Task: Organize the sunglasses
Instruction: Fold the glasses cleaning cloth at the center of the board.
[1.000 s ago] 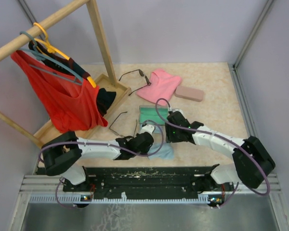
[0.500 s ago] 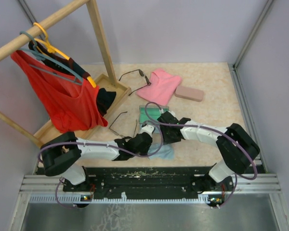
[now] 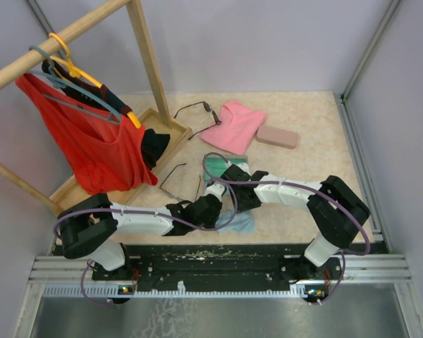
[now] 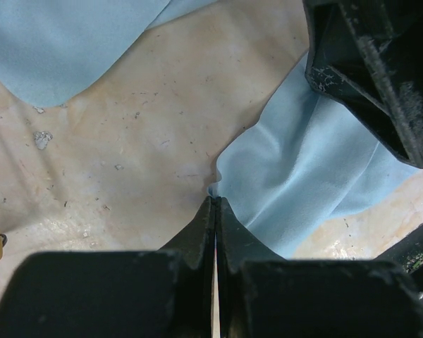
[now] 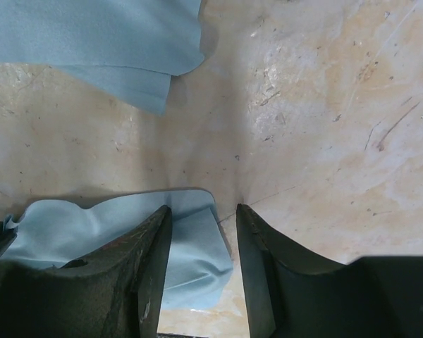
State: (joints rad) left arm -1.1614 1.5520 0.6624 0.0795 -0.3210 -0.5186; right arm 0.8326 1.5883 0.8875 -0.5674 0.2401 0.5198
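Two pairs of dark wire-framed sunglasses lie on the table: one [image 3: 197, 110] by the pink cloth, the other [image 3: 179, 179] left of the grippers. Neither is held. My left gripper [image 3: 217, 210] [image 4: 215, 202] is shut, pinching a raised edge of a light-blue cloth [image 4: 310, 176] [image 3: 241, 222]. My right gripper [image 3: 234, 197] [image 5: 203, 218] stands open just beside it, its fingers [image 5: 151, 246] astride a corner of the same cloth [image 5: 197, 246]. Its black body [image 4: 381, 70] fills the upper right of the left wrist view.
A second light-blue cloth [image 5: 92, 42] [image 4: 63, 42] [image 3: 216, 166] lies just beyond. A pink cloth [image 3: 234, 123] and a pink case [image 3: 277, 136] sit at the back. A wooden rack [image 3: 151, 63] with a red garment [image 3: 102, 151] on hangers stands on the left.
My right arm has swung left and down over the cloth, close against the left gripper, and its jaws have narrowed slightly. The left gripper stays shut in place.
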